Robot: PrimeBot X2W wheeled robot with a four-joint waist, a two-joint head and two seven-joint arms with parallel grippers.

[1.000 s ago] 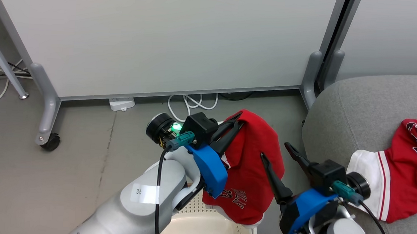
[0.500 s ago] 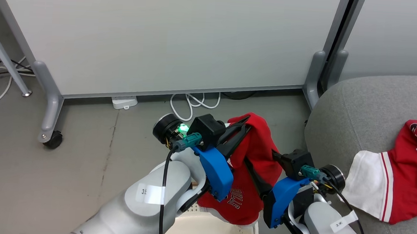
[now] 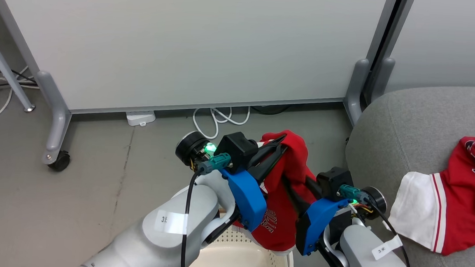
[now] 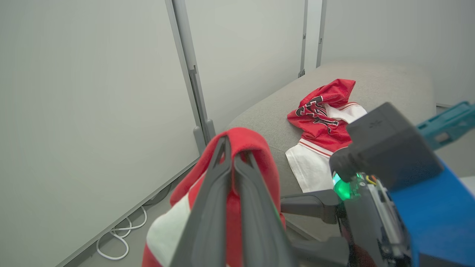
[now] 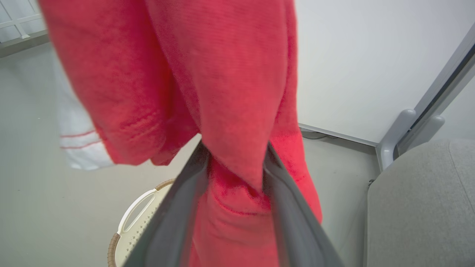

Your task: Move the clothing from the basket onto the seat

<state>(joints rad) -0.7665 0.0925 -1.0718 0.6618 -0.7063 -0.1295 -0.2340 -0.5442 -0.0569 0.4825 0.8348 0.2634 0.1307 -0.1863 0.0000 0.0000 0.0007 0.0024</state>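
Left gripper [image 3: 280,142] has its fingers pressed together on the top fold of the red garment [image 3: 298,158], which hangs above the basket [image 5: 133,222] at 6 o'clock. Right gripper [image 5: 233,152], at 4 o'clock, straddles a bunched fold; whether it's clamped, I cannot tell. At 3 o'clock, the jersey [image 3: 468,205] lies on the seat [image 3: 419,120].

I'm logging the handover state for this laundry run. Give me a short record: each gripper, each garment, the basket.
left gripper: shut on the red garment's top
right gripper: straddles its hanging fold; grip unclear
red garment: hanging above the basket
jersey: lying on the seat
basket: on the floor, below both grippers
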